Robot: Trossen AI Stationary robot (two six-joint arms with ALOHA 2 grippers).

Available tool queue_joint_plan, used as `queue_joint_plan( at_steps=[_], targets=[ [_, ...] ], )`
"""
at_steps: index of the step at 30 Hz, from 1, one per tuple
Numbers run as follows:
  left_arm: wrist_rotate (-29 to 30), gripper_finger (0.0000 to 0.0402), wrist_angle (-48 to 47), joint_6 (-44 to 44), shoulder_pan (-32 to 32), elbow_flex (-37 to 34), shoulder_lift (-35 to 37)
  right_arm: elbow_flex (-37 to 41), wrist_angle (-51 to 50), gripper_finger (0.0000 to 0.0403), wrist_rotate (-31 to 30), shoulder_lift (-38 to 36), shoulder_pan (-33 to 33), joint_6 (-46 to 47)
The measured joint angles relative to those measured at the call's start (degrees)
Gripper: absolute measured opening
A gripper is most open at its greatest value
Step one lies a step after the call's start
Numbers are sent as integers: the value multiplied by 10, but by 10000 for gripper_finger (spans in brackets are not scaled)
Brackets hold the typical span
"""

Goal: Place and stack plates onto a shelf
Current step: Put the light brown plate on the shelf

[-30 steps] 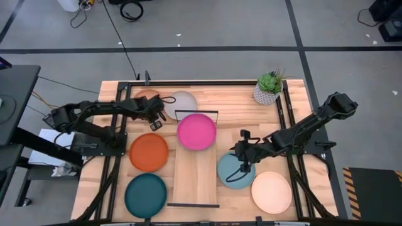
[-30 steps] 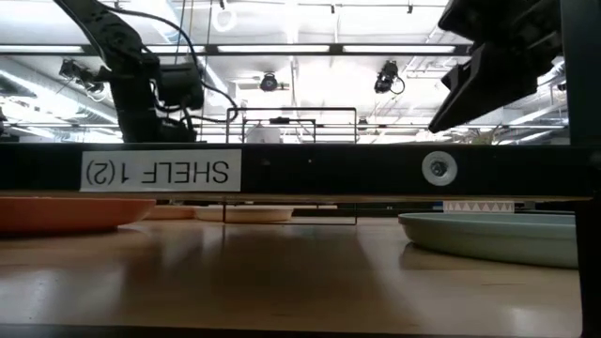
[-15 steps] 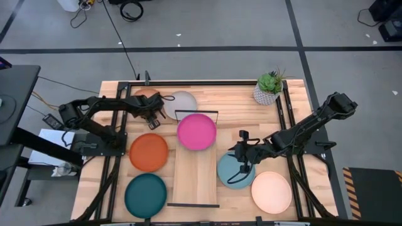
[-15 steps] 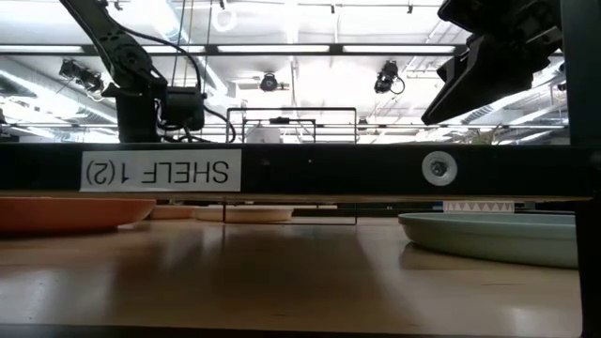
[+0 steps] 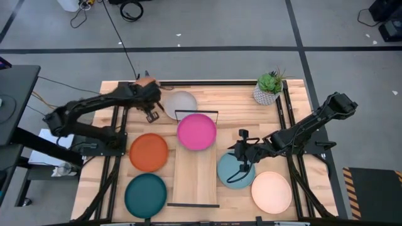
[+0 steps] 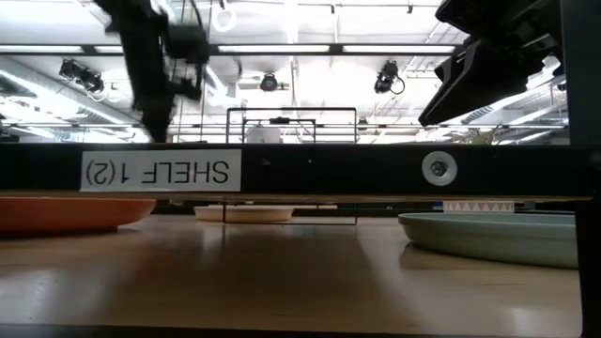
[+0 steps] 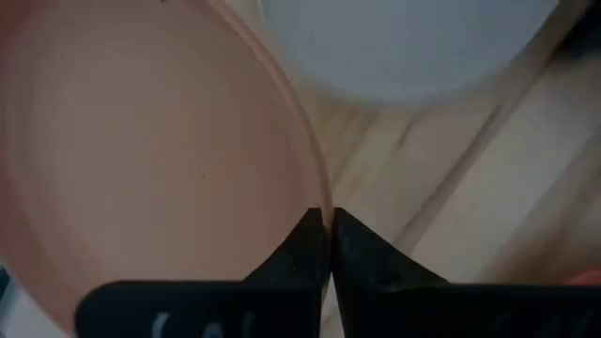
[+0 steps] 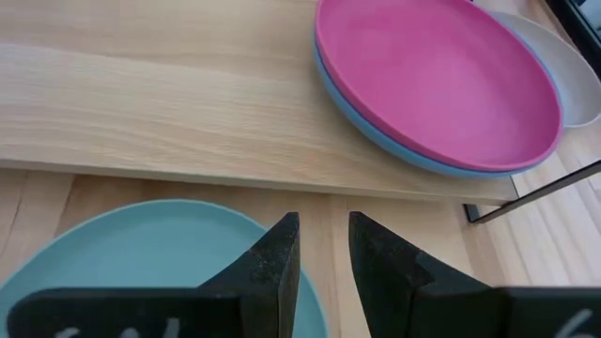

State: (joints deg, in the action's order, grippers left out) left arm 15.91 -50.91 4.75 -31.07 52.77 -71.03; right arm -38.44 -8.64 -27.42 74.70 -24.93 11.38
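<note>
My left gripper (image 7: 329,225) is at the table's far left (image 5: 152,108), shut on a peach plate (image 7: 141,150) that the arm mostly hides from above (image 5: 146,81). Next to it a grey plate (image 5: 182,103) lies flat on the table. A magenta plate (image 5: 196,130) sits on a blue plate (image 8: 376,131) at the far end of the shelf (image 5: 196,179). My right gripper (image 8: 324,249) hangs open above the light blue plate (image 5: 233,172), right of the shelf, touching nothing. My left gripper pinches the peach plate's rim (image 7: 317,192) between its two fingers, on the side facing the grey plate. The plate's inside faces the wrist camera. The low view shows no part of it on the table, so it is lifted.
A dark orange plate (image 5: 149,151) and a teal plate (image 5: 146,195) lie left of the shelf, and a cream plate (image 5: 271,191) lies at the near right. A potted plant (image 5: 269,88) stands at the far right. Black wire frames (image 5: 196,113) close the shelf's ends.
My left gripper has shut on the peach plate's rim and gone up. The plate, which lay flat beside the grey one, has come up off the table with it.
</note>
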Motion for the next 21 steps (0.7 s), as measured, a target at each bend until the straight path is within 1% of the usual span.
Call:
queue_joint_plan(
  at_steps=[2, 3, 5, 7, 10, 12, 16, 18, 21],
  targets=[
    [-17, 15, 10, 1, 13, 38, 32, 0, 0, 100, 0, 0, 0, -1],
    [-36, 15, 17, 5, 20, 54, 48, 0, 0, 100, 0, 0, 0, -1],
    [-94, 15, 47, 15, 42, 78, 78, 0, 0, 100, 0, 0, 0, -1],
    [-166, 15, 100, 22, 73, 88, 106, 0, 0, 100, 0, 0, 0, 0],
    [-239, 14, 172, 45, 142, 88, 140, 0, -2, 100, 0, 0, 0, 2],
    [-248, 14, 193, 87, 208, 88, 151, 0, -2, 100, 0, 0, 0, 2],
    [-237, 14, 204, 155, 341, 87, 140, 0, -13, 100, 0, -2, 0, 2],
    [-232, 15, 210, 161, 398, 87, 123, 0, -38, 100, 0, -12, -2, 12],
    [-205, 18, 211, 144, 471, 87, 88, -1, -71, 100, 0, -41, -2, 38]
  ],
)
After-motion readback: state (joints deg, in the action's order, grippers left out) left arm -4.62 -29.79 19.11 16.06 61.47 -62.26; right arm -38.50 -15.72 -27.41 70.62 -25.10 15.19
